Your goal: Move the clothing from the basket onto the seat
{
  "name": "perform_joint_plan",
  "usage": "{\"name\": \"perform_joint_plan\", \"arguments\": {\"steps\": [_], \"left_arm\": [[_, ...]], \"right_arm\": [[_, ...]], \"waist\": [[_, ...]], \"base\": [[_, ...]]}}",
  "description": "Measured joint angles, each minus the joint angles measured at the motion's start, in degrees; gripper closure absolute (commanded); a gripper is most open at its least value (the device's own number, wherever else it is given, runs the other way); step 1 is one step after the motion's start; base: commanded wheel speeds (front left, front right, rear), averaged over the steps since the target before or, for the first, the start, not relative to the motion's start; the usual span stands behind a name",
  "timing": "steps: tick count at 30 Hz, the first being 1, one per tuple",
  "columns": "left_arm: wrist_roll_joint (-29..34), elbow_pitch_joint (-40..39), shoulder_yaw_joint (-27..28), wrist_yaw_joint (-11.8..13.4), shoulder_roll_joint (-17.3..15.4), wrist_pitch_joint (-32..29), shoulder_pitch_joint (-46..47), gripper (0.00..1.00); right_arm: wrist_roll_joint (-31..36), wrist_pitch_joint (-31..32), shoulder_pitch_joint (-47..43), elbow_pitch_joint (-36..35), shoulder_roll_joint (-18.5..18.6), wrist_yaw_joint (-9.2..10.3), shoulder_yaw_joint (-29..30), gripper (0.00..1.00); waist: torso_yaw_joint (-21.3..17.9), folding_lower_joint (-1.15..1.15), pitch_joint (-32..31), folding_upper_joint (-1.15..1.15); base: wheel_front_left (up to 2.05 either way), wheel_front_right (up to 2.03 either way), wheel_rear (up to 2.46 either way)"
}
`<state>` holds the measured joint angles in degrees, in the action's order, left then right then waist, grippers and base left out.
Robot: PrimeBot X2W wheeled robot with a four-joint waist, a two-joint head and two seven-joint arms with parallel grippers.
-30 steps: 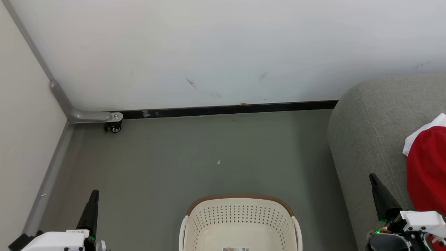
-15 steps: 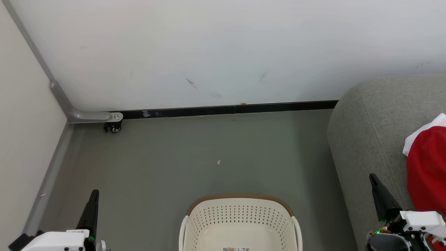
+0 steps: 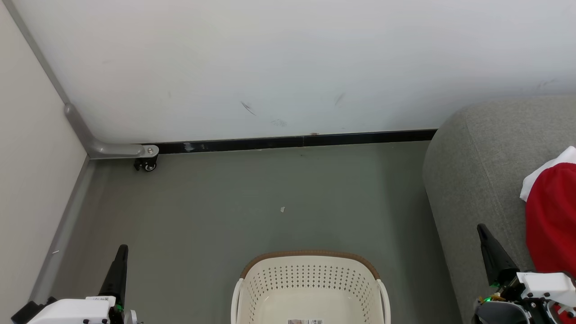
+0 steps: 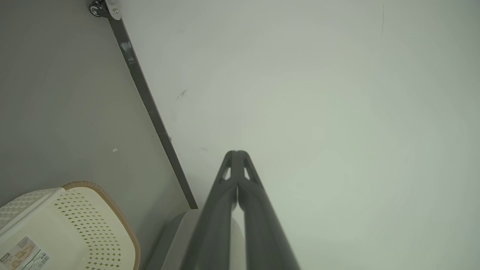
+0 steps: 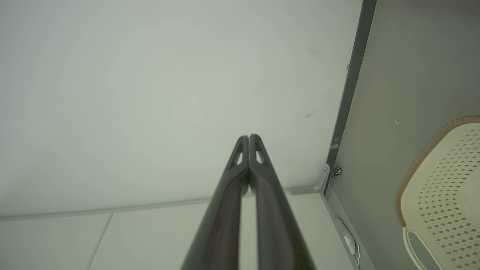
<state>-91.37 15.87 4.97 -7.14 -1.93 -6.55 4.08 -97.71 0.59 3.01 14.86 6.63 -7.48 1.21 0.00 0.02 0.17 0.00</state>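
Clothing (image 3: 551,220) lies on the seat (image 3: 477,180) at the right edge of the head view. It is red with a white panel at its far end, and the frame cuts off the rest of it. The basket (image 3: 310,275) stands on the floor (image 3: 279,189) between the two arms. The part of its bottom you can see carries a barcode sticker (image 3: 305,321) and no fabric. Its near part is out of frame, so do not treat the basket as verified empty. On this evidence the transfer appears complete or nearly so.

Both end effectors are closed tip to tip and hold nothing. The left gripper (image 3: 122,250) points up over bare floor, apart from the basket. The right gripper (image 3: 481,228) is held in the air above the seat, just beside the clothing.

Hazards from here:
- If you swing the right arm outward, it may catch the fabric and drag it off the seat.
- If you lower either arm inward, it may strike the basket rim and tip it.
- If you drive forward, the base may push the basket.
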Motion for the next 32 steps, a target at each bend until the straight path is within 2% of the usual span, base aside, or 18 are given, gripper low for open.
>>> {"name": "perform_joint_plan", "arguments": {"steps": [32], "left_arm": [[-0.01, -0.04, -0.04, 0.0, 0.0, 0.0, 0.0, 1.0]], "right_arm": [[0.07, 0.49, 0.01, 0.04, -0.24, 0.0, 0.25, 1.0]], "waist": [[0.0, 0.0, 0.0, 0.0]], "base": [[0.0, 0.0, 0.0]]}}
